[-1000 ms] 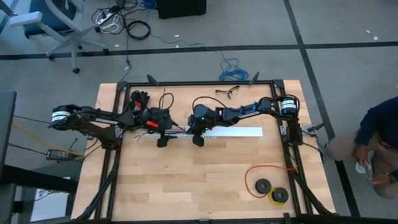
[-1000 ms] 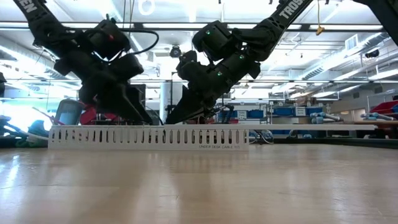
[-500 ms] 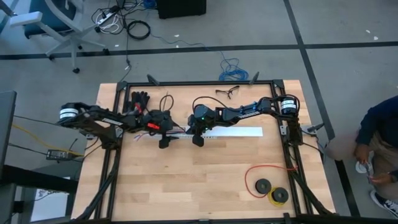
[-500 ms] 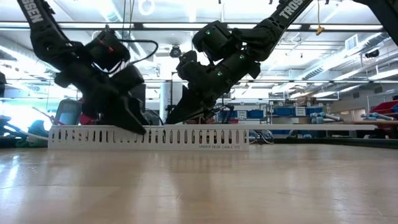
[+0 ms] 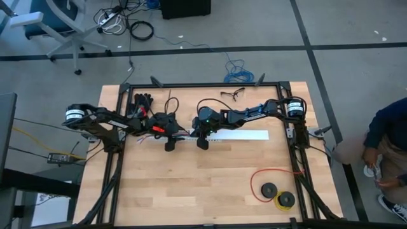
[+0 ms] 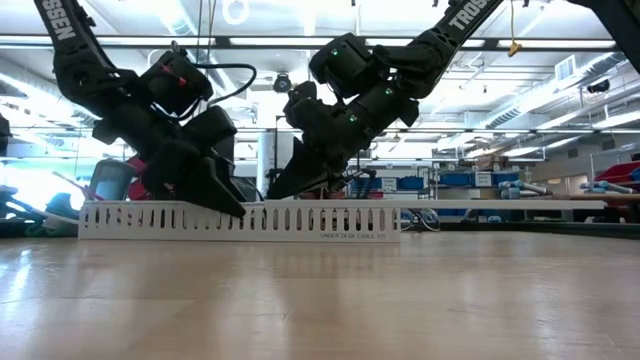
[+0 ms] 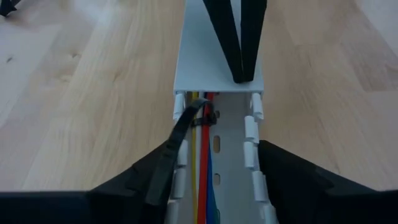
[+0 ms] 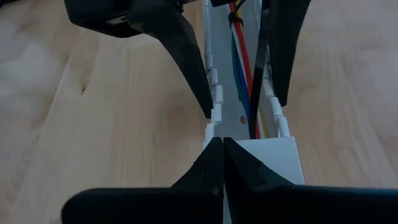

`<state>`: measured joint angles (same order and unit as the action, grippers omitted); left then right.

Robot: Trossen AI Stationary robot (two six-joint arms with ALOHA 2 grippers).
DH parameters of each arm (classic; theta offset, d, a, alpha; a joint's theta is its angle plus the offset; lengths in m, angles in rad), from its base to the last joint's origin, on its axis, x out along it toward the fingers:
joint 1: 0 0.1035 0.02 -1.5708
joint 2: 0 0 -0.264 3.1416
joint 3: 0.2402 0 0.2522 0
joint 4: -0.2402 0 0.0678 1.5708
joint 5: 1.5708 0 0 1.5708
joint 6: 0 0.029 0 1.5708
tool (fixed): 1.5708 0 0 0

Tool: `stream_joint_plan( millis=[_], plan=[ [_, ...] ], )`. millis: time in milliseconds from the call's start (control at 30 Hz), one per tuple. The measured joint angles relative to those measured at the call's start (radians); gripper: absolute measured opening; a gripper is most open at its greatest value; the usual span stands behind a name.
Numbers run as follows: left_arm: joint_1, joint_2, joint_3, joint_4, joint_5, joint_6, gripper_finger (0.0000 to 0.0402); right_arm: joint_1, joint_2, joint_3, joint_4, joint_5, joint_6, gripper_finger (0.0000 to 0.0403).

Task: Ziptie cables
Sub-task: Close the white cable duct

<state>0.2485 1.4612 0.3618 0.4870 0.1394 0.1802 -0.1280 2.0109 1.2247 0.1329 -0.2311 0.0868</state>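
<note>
Nearby, left tool (image 7: 214, 163) straddles the channel (image 7: 219, 68) holding cables (image 7: 204, 165), apart; right tool (image 8: 222, 149) together.

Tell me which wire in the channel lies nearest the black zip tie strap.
The yellow wire: it runs right beside the zip tie strap in the left wrist view; the red wire and blue wire lie farther across the channel.

High cam looks straight down on the whole bench (image 5: 210, 178), low cam sits at benchtop height facing the room across the channel (image 6: 240, 220), both wrist cams look close along that channel (image 7: 217, 62) from opposite ends, so all four share it.
</note>
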Motion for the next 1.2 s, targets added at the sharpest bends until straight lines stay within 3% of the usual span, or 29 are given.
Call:
stream_joint_plan(
  millis=[533, 767, 1000, 1200],
  plan=[
    [0.0, 0.0, 0.0, 0.008, -0.011, 0.001, 0.0211, -0.003, 0.001, -0.002, 0.058, 0.027, -0.017, 0.0],
    [0.0, 0.0, 0.0, 0.005, -0.012, -0.001, 0.0211, -0.003, -0.028, -0.002, 0.204, 0.033, -0.085, 0.0],
    [0.0, -0.001, 0.001, -0.004, -0.011, -0.005, 0.0211, -0.003, -0.082, -0.004, -0.13, 0.127, -0.029, 0.0],
    [0.0, -0.001, 0.001, -0.003, -0.01, -0.005, 0.0211, -0.003, -0.067, -0.001, -0.154, 0.127, -0.001, 0.0]
  ],
)
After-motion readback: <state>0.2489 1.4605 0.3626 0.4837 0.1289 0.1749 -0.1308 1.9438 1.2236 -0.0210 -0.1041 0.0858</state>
